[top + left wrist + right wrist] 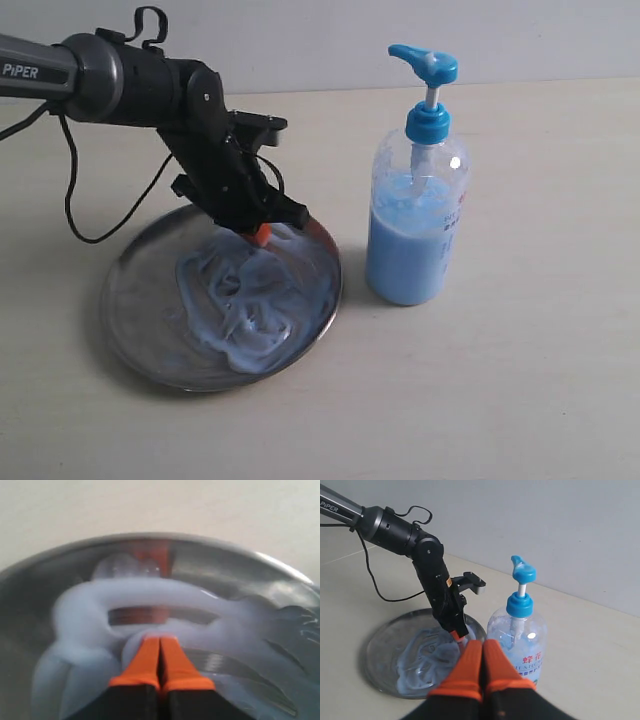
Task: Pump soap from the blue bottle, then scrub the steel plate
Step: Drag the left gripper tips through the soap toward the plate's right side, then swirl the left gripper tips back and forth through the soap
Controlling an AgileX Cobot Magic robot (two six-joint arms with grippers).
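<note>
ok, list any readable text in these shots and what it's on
"PiPER": white letters on the left arm.
"蜂花": red, on the label of the blue bottle; the finer print below it is too small to read.
Steel plate: no text.

Bright, soft, even light. Faint diffuse shadow hugging left edge of round shiny steel plate [135, 300] in exterior view. Small highlights on clear blue-headed plastic pump bottle [412, 240]. Left wrist view blurred throughout.
</note>
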